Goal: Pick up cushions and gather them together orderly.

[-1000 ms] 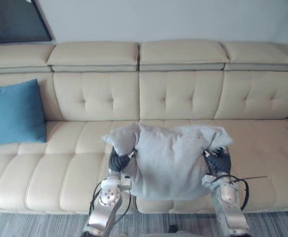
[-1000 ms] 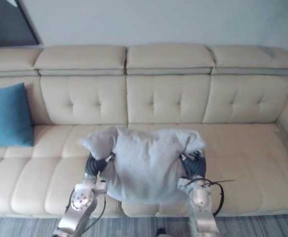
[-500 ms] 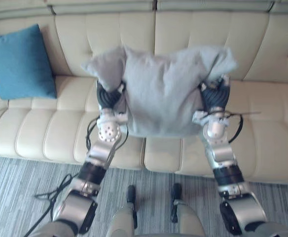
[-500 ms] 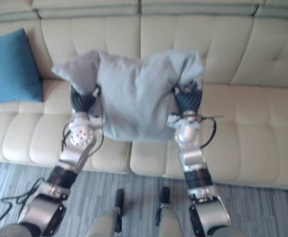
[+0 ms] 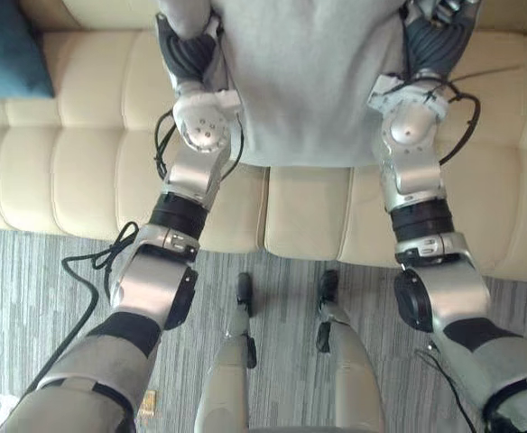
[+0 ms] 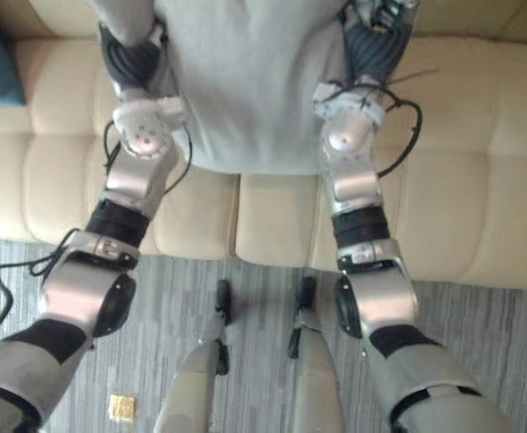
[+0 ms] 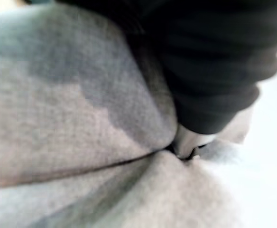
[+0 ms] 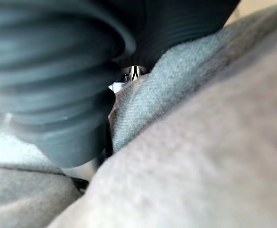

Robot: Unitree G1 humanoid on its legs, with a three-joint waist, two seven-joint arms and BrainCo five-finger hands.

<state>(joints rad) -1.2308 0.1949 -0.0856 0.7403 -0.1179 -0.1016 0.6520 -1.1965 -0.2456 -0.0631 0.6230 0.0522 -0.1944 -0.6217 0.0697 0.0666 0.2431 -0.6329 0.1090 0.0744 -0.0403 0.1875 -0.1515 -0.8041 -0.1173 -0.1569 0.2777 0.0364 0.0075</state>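
Two sides of cushion (image 5: 309, 81): left robot hand (image 5: 187, 50), right robot hand (image 5: 435, 45)
Grasp: yes, both hands
Below: sofa (image 5: 74, 153)

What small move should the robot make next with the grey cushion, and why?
Probably a short move forward and down to set it on the sofa seat. The grey cushion is held between the left hand and the right hand over the cream sofa, while the blue cushion lies apart at the sofa's left end. Gathering them likely means having both on the sofa.
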